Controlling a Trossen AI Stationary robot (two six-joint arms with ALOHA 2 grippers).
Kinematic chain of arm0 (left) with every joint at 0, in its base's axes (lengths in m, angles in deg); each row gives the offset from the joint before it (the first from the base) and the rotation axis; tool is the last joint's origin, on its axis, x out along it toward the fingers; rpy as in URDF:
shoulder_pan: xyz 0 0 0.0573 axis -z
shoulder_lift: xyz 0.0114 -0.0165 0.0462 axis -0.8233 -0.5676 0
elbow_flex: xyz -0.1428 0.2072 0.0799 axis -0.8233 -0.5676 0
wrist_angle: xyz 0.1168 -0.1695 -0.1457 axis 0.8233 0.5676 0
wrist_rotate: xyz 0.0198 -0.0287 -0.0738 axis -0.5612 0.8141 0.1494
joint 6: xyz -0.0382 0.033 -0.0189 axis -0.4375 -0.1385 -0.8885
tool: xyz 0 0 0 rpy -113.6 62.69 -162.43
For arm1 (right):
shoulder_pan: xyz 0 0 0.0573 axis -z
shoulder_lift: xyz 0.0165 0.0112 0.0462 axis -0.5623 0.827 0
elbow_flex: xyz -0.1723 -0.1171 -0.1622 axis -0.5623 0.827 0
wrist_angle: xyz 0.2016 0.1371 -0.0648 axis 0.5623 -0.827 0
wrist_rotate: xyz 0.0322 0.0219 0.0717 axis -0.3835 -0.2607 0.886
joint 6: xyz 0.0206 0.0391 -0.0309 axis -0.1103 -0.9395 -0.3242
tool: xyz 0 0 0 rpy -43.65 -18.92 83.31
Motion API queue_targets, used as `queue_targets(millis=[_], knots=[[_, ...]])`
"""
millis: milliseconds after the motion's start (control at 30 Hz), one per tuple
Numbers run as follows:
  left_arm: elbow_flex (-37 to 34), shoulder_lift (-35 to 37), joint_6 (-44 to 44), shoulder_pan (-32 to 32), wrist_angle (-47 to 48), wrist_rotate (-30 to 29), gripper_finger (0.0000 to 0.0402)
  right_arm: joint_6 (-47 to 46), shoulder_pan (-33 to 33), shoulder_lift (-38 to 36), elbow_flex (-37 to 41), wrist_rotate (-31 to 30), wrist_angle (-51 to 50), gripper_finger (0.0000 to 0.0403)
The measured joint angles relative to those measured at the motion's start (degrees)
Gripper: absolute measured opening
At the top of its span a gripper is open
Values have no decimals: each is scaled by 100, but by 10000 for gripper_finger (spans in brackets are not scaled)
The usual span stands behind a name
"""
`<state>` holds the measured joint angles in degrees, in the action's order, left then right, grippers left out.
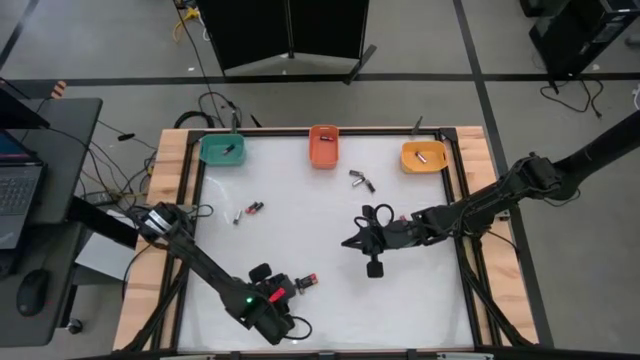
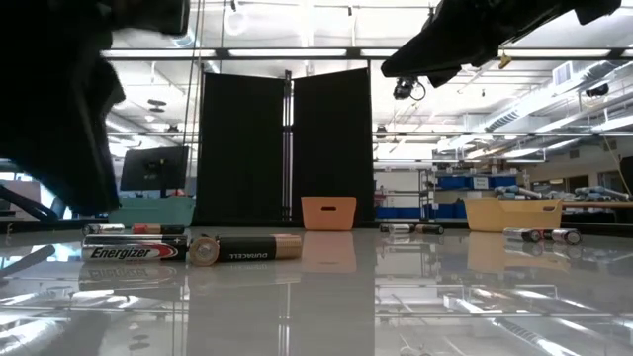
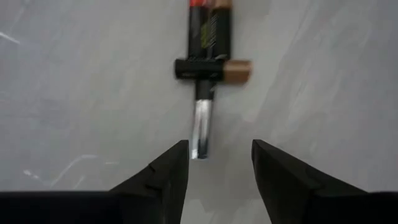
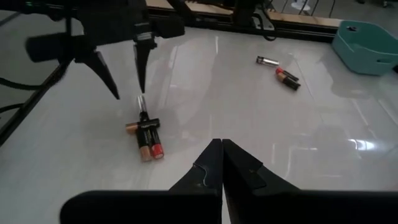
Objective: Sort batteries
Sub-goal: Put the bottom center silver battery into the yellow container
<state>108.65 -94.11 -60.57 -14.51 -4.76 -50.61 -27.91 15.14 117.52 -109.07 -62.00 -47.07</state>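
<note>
Near the bench's front edge, the left gripper (image 3: 214, 171) stands open and empty over a small cluster of batteries (image 3: 208, 53). A slim silvery cell (image 3: 201, 127) points lengthwise toward the gap between the fingers (image 3: 165, 177), touching neither; a dark battery lies across it. Being nearer, the left arm seems best placed to grasp it. At mid-bench, the right gripper (image 4: 222, 163) waits closed, holding nothing. Other batteries lie in three bins (image 1: 323, 148) along the far edge.
</note>
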Motion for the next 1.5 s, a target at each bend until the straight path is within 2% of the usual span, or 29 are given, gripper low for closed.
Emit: queue_targets(millis=[267,500,667,900,1067,1233,1300,1500], knots=[[-547,21,49,-21,-585,118,183,0,0,0,0,0,6,11],[-588,26,365,-109,-723,119,179,0,2,0,0,-41,24,11],[-660,38,456,-232,-846,203,144,1,7,0,0,-49,55,11],[-894,70,611,-347,-1092,497,49,2,7,0,0,-57,56,11],[-895,172,647,-321,-1040,626,47,2,7,0,0,-63,56,11],[-767,446,518,-175,-439,772,47,45,7,0,0,-67,51,11],[-701,638,349,-129,-457,575,47,44,7,0,0,-76,16,11],[-731,1314,436,-81,-505,-550,47,73,-39,0,0,-485,-138,11]])
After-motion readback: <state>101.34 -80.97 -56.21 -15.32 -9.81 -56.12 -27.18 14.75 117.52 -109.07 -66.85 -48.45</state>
